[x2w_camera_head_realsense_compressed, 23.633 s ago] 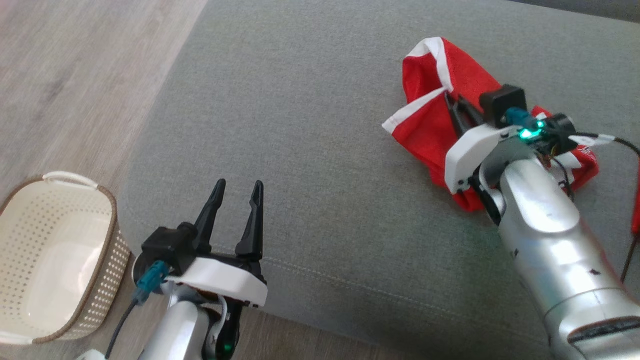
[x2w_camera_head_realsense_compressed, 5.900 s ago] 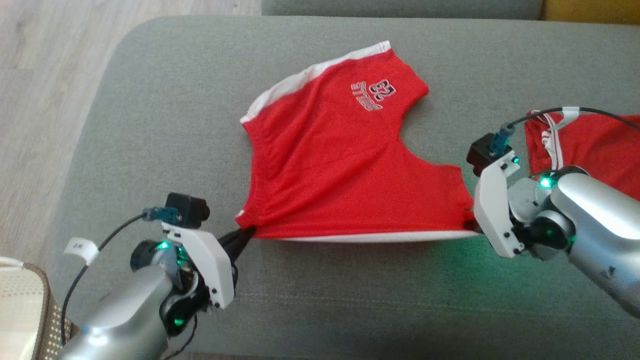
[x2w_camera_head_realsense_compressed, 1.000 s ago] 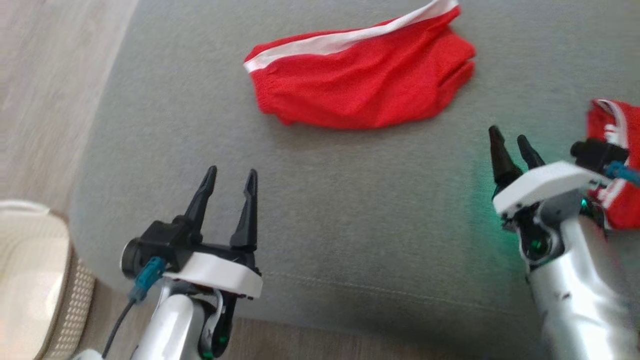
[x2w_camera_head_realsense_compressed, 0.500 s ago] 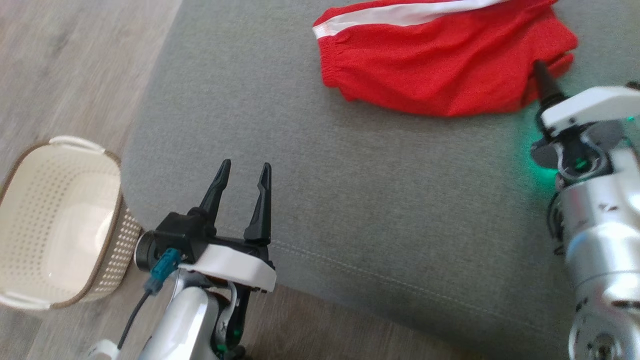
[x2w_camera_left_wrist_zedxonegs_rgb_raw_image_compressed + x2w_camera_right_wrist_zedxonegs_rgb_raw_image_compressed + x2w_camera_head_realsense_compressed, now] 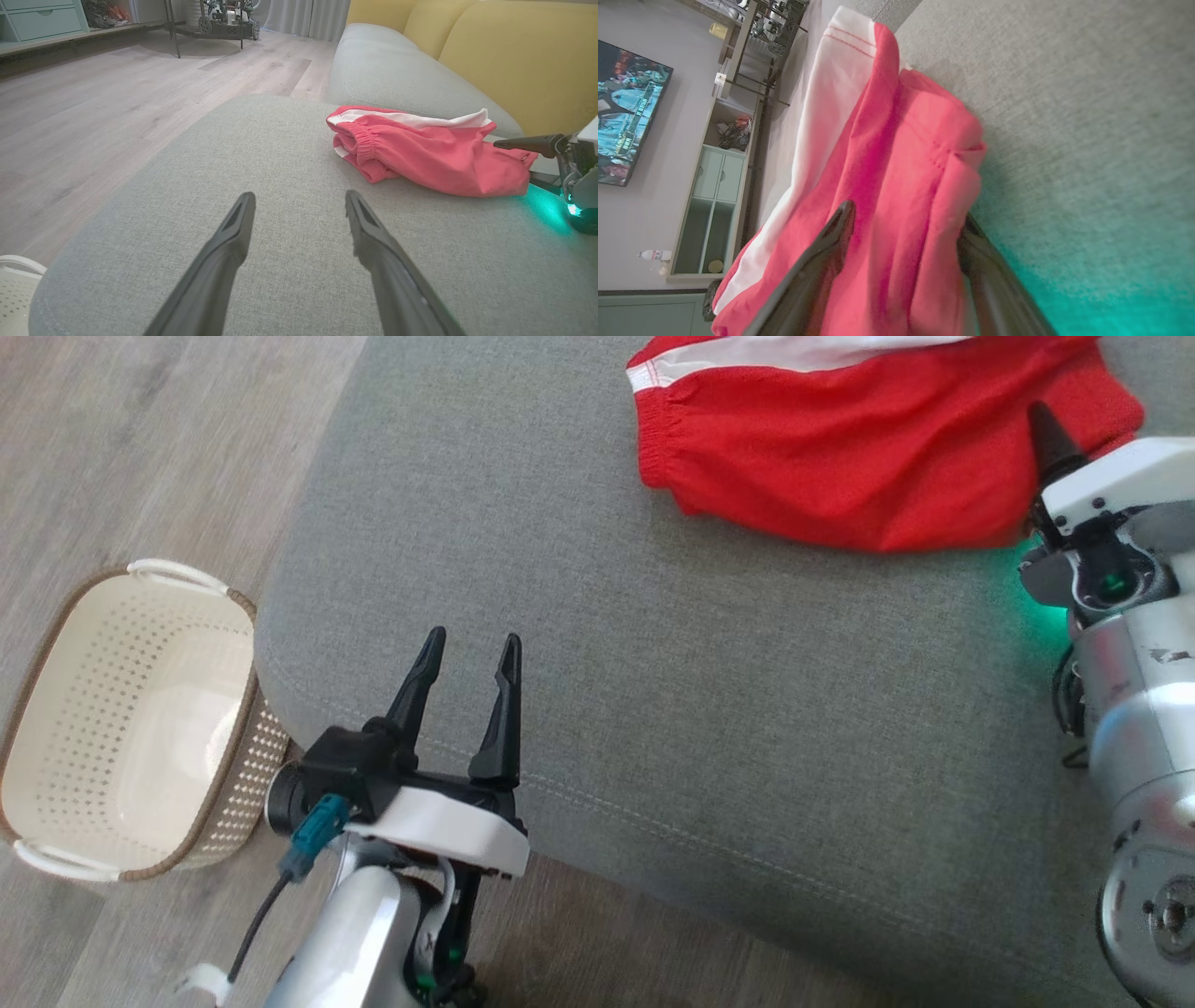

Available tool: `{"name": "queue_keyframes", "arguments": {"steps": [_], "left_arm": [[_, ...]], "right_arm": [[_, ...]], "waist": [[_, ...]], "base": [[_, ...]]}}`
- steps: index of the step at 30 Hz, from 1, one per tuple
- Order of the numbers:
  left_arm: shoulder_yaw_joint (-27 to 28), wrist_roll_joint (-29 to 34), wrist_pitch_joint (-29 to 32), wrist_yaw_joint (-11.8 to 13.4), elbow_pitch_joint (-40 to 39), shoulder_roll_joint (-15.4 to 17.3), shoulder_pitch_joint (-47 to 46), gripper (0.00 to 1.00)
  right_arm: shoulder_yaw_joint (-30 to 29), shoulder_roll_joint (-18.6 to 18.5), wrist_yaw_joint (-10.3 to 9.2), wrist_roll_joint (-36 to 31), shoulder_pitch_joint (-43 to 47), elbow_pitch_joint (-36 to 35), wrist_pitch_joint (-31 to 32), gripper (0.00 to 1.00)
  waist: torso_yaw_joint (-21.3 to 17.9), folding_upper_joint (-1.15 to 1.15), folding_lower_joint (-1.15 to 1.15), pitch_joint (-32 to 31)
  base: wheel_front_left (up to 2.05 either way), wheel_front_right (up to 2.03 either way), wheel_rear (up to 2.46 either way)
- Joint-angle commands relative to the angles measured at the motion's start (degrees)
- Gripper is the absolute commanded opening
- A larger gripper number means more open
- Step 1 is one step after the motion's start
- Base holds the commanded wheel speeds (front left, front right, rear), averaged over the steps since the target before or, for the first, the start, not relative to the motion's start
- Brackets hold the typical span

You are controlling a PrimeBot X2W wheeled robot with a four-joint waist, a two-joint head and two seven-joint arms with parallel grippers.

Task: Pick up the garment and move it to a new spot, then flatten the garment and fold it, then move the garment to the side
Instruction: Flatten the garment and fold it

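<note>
The folded red garment [image 5: 840, 457] with a white band lies at the far side of the grey sofa cushion [image 5: 653, 691]. My right gripper [image 5: 1050, 439] is open at its right end. In the right wrist view the red garment [image 5: 901, 186] sits between the two spread fingers [image 5: 831, 247], one over the cloth and the other at its edge. My left gripper [image 5: 471, 649] hangs open and holding nothing over the cushion's front edge, well short of the garment [image 5: 430, 158]. The left wrist view shows a finger of the right gripper [image 5: 528, 143] above the garment's end.
A cream perforated basket [image 5: 121, 728] stands on the wooden floor [image 5: 140, 448] left of the cushion. Yellow backrests [image 5: 514, 60] rise behind the seat. A shelf unit [image 5: 705, 200] and a screen [image 5: 626, 102] stand across the room.
The head camera has swung, shifting the whole picture. My right gripper has reached forward from beside the garment onto its right end. The left gripper has held its pose.
</note>
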Motion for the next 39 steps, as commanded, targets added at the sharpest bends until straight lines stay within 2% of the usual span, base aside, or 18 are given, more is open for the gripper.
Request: {"name": "queue_keyframes", "arguments": {"steps": [1, 7, 14, 21, 30, 35, 39], "left_arm": [[1.66, -0.21, -0.3, 0.43, -1.88, 0.39, -1.64, 1.0], [2.1, 0.03, -0.3, 0.36, -1.36, 0.39, -1.34, 1.0], [3.32, 0.75, -0.3, -0.36, -0.75, 0.39, -0.63, 1.0], [3.87, 1.07, -0.3, -0.84, -0.32, 0.39, -0.09, 1.0], [4.73, 1.44, -0.3, -1.13, -0.06, 0.39, 1.0, 1.0], [4.57, 1.27, -0.3, -1.3, 0.11, 0.39, 1.48, 1.0], [4.2, 1.14, -0.3, -1.49, 0.37, 0.39, 1.38, 1.0]], "right_arm": [[1.11, 2.42, 0.06, -0.03, 1.16, 1.05, -0.03, 0.0], [1.74, 3.82, 0.06, 1.5, 2.35, 0.12, -2.23, 0.0], [3.31, 5.19, 0.06, 7.78, 5.88, -5.0, -4.1, 0.0], [11.18, 5.26, 0.06, 20.43, 11.12, -8.53, -6.36, 0.0], [18.18, 5.27, 0.06, 29.39, 18.05, -8.17, -12.48, 0.0], [20.99, 5.27, 0.06, 31.21, 19.48, -7.52, -14.03, 0.0], [23.72, 5.27, 0.06, 29.78, 19.17, -7.51, -16.55, 0.0]], "waist": [[-0.13, 0.0, 0.0, -0.31], [-1.72, 0.0, 0.0, -2.57], [-5.75, 0.0, 0.0, -5.38], [-9.31, 0.0, 0.0, -7.76], [-11.88, 0.0, 0.0, -9.59], [-12.37, 0.0, 0.0, -9.6], [-12.33, 0.0, 0.0, -9.59]], "base": [[0.0, 0.0, 0.0], [0.0, 0.0, 0.0], [0.0, 0.0, 0.0], [0.0, 0.0, 0.0], [0.0, 0.0, 0.0], [0.0, 0.0, 0.0], [0.0, 0.0, 0.0]]}}
